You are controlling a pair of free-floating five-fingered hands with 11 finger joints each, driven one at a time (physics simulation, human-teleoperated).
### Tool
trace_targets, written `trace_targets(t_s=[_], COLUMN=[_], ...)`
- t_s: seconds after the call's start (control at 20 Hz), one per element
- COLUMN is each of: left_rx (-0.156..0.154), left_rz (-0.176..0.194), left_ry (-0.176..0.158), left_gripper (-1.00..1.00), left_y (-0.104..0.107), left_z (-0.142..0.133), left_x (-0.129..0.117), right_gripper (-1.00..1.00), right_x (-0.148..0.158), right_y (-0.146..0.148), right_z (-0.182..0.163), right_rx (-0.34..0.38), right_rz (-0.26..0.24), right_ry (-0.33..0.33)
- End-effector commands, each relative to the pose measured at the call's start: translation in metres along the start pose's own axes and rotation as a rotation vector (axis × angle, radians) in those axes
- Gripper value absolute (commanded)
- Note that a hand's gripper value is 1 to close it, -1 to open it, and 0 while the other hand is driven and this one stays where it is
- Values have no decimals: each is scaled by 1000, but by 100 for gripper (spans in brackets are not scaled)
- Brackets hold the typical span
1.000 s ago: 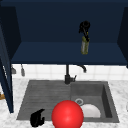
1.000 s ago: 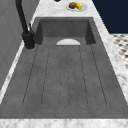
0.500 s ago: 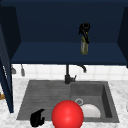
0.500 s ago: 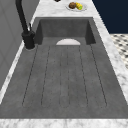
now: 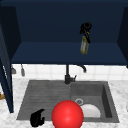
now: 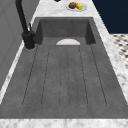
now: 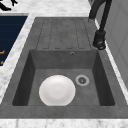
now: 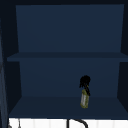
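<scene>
The open wall cabinet (image 5: 62, 37) takes up the upper half of the front view, dark blue inside, with a shelf board (image 8: 65, 56) crossing the middle of the upper view. Below it, the grey sink (image 5: 45, 95) spreads across the lower half of the front view, its ribbed draining board on the left and its basin on the right, set in a pale marbled counter (image 5: 120, 87). A big red ball (image 5: 67, 115) sits low in the centre of the front view, in front of the sink's near edge. A white plate (image 7: 57, 90) lies flat on the basin floor, just beside the round drain (image 7: 82, 80). The black tap (image 5: 68, 75) stands at the back rim of the sink, centre of the frame.

The right hand (image 5: 85, 28) hangs in the cabinet, right of centre, its fingers curled round the top of a small yellowish bottle (image 5: 84, 45) that hangs upright below it, over the cabinet floor. The left hand (image 5: 37, 118) hovers at the lower left of the front view, by the sink's near left corner, fingers curled and holding nothing.

A small dish of fruit (image 6: 76, 6) rests on the counter at the top of the left side view.
</scene>
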Motion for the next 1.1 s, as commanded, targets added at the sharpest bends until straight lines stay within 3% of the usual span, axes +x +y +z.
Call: trace_targets(t_s=[0.0, 0.55, 1.05], left_rx=[0, 0, 0], left_rz=[0, 0, 0], left_ry=[0, 0, 0], left_gripper=[0, 0, 0], left_y=[0, 0, 0], left_z=[0, 0, 0], left_x=[0, 0, 0], right_gripper=[-100, -100, -100], right_x=[-2, 2, -26], right_y=[-9, -31, -36], right_z=[-9, -32, -58], right_rx=[30, 95, 49], right_rz=[8, 12, -1], right_ry=[0, 5, -89])
